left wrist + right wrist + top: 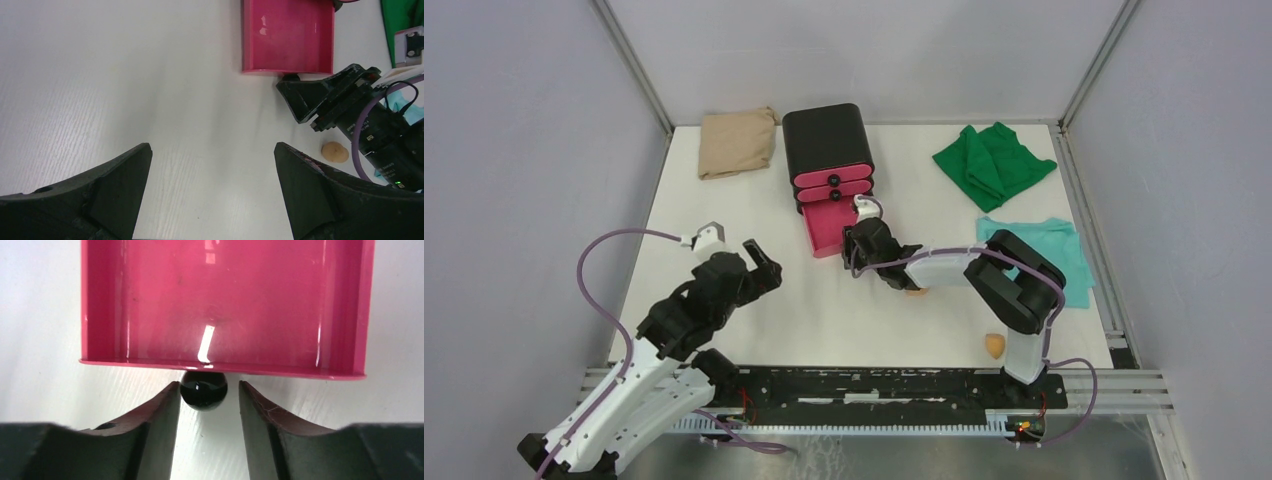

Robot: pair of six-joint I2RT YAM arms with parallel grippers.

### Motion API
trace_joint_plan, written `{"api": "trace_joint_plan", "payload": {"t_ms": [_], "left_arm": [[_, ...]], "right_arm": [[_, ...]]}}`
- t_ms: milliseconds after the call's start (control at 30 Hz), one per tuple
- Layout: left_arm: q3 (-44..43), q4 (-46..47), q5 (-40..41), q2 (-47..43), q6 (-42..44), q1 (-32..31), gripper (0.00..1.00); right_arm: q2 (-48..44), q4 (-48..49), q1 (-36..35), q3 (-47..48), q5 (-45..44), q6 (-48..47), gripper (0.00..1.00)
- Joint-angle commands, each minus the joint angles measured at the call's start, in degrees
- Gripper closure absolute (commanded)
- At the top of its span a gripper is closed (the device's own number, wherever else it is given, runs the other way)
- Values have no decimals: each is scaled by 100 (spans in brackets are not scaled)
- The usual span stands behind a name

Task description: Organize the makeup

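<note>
The scene is lit brightly and evenly from above, so that the white table (724, 200) is rendered almost uniformly in the top view and shadows beneath the right arm (1014, 290) are kept faint and soft-edged. In the right wrist view a white streak of glare is thrown on the floor of the pink drawer (150, 300), smaller highlights are caught along its walls and on the round black knob (204, 395), and the fingers (150, 430) of the right gripper (209, 386) are left dark and nearly without detail. In the left wrist view the table's grain is resolved sharply, while the left gripper (211, 146) is shown as dark, slightly soft shapes along the bottom edge.
</note>
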State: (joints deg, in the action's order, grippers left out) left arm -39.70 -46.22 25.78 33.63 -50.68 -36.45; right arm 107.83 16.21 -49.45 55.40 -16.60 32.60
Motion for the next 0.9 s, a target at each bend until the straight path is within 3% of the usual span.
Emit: {"api": "trace_joint_plan", "payload": {"t_ms": [0, 233, 367, 500, 600, 867], "left_arm": [[-38, 472, -174, 85, -79, 23, 1], [-177, 770, -506, 278, 239, 16, 1], [-284, 1422, -1342, 1013, 391, -293, 2], [-923, 1378, 42, 2103, 400, -1829, 0], [-1492, 1417, 253, 2915, 619, -2339, 1], [-2820, 2204, -1191, 5215, 2649, -2701, 1]], "right_arm": [[-521, -664, -2, 31, 26, -113, 39], [-2217, -2492, 10, -300, -1536, -155, 1], [-3327, -4145, 217, -657, -2021, 638, 1], [-4199, -5970, 989, -806, -1632, 1597, 1], [-4522, -7014, 1237, -658, -1663, 1973, 1], [-5031, -8230, 1986, -308, -1270, 2143, 1]]}}
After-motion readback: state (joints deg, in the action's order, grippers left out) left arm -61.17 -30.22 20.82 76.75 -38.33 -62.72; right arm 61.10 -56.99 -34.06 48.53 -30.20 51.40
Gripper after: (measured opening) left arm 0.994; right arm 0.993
